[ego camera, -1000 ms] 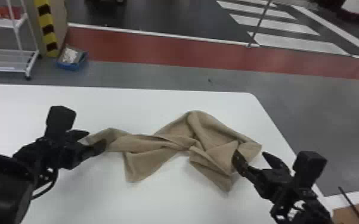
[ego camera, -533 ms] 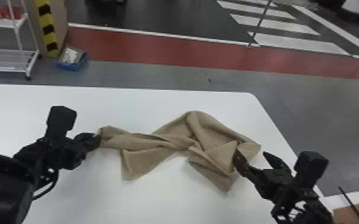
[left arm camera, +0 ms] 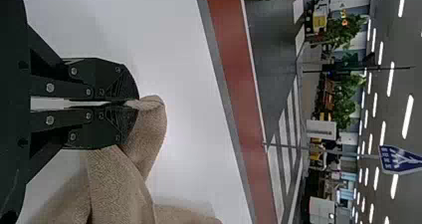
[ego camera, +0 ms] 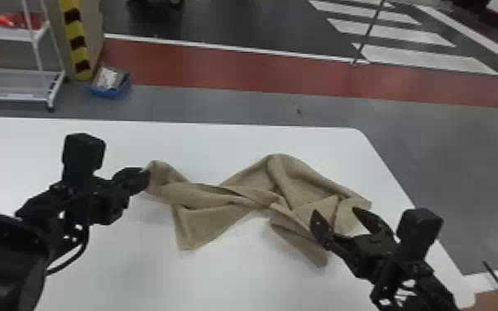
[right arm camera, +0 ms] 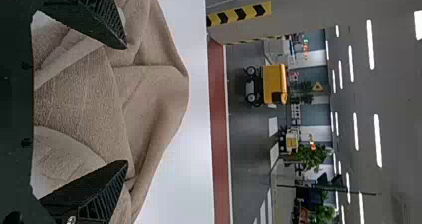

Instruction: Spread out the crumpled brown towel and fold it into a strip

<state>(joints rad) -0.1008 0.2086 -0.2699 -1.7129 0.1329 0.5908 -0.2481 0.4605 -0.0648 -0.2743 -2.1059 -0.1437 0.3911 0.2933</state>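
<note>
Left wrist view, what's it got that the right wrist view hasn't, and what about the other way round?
Left wrist view: the left end effector, shut on a bit of the brown towel, and a blue sign.
Right wrist view: the right end effector, open over the towel's rumpled folds, and a yellow-and-black striped band.
Both: brown towel, white table, red floor strip, green foliage and ceiling lights.
</note>
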